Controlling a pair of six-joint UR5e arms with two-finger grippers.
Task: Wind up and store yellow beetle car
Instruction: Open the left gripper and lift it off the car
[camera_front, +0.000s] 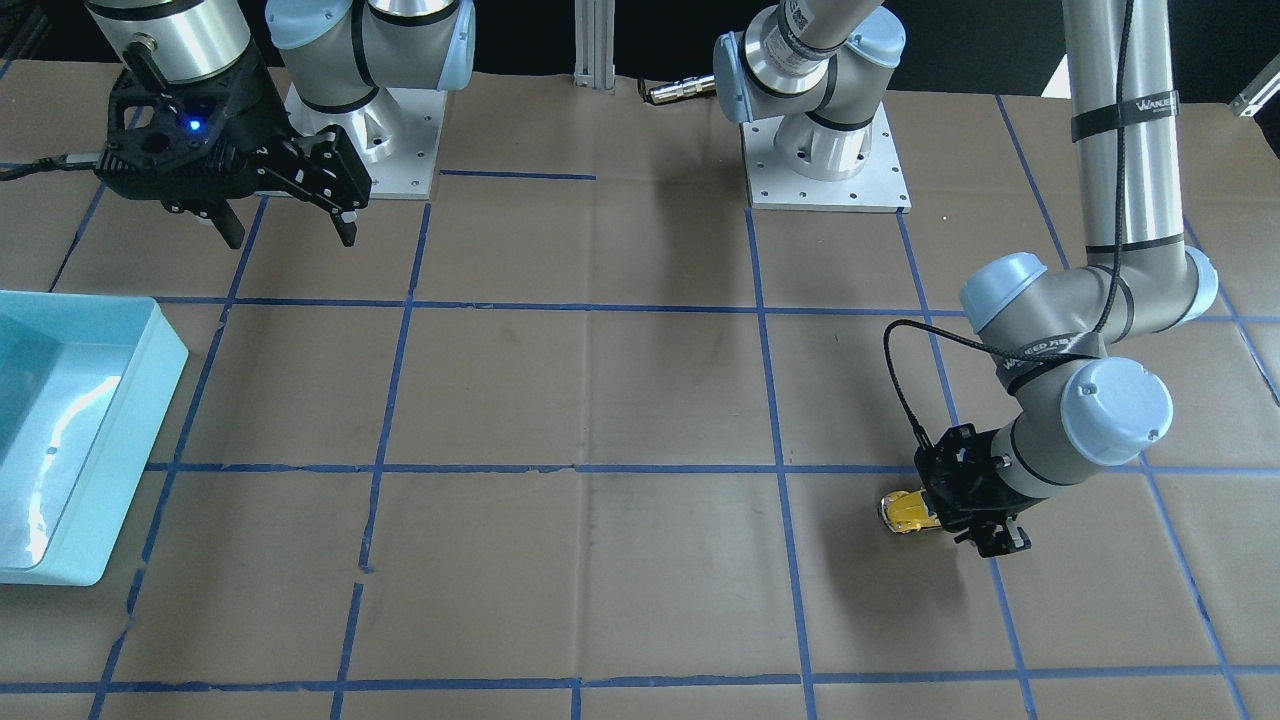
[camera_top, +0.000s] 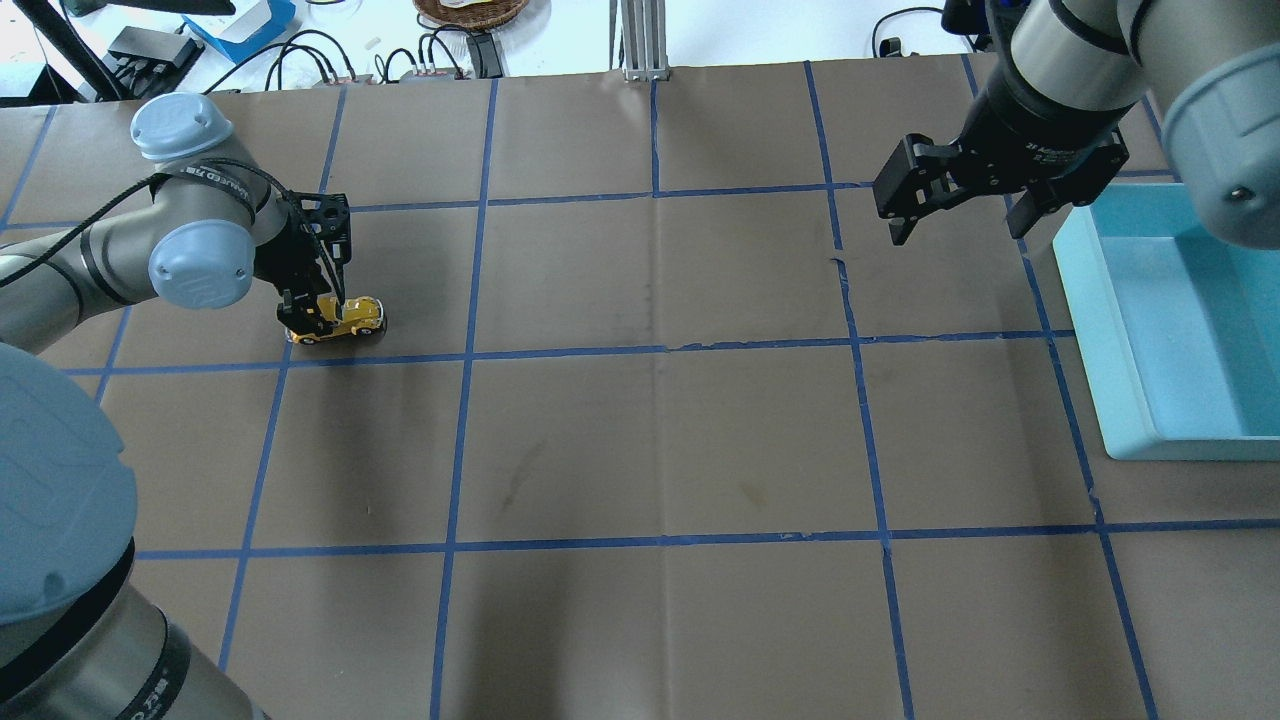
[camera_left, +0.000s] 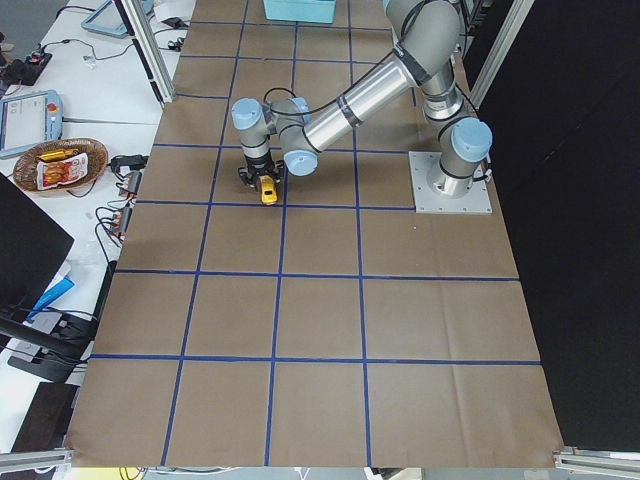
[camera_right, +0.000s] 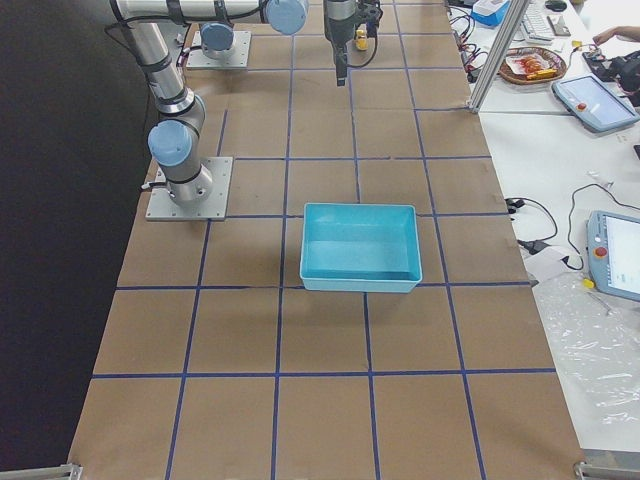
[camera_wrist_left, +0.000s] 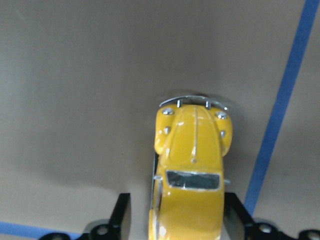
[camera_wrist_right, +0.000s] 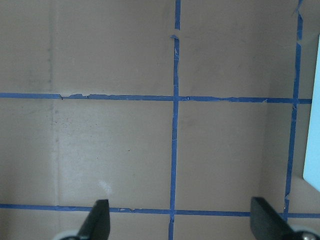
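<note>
The yellow beetle car (camera_wrist_left: 192, 165) stands on its wheels on the brown paper table. It also shows in the overhead view (camera_top: 352, 318) and the front view (camera_front: 903, 512). My left gripper (camera_wrist_left: 178, 215) is low at the table, with its fingers (camera_wrist_left: 122, 215) on either side of the car's rear half. The right finger is at the car's side. A narrow gap shows between the left finger and the car. My right gripper (camera_top: 955, 225) is open and empty, held above the table near the bin, far from the car.
A light blue bin (camera_top: 1075, 300) stands at the table's right side, seen in the front view (camera_front: 160, 340) at the left. Blue tape lines cross the paper; one (camera_wrist_left: 280, 110) runs just beside the car. The two arm bases (camera_front: 825, 170) stand at the robot's edge.
</note>
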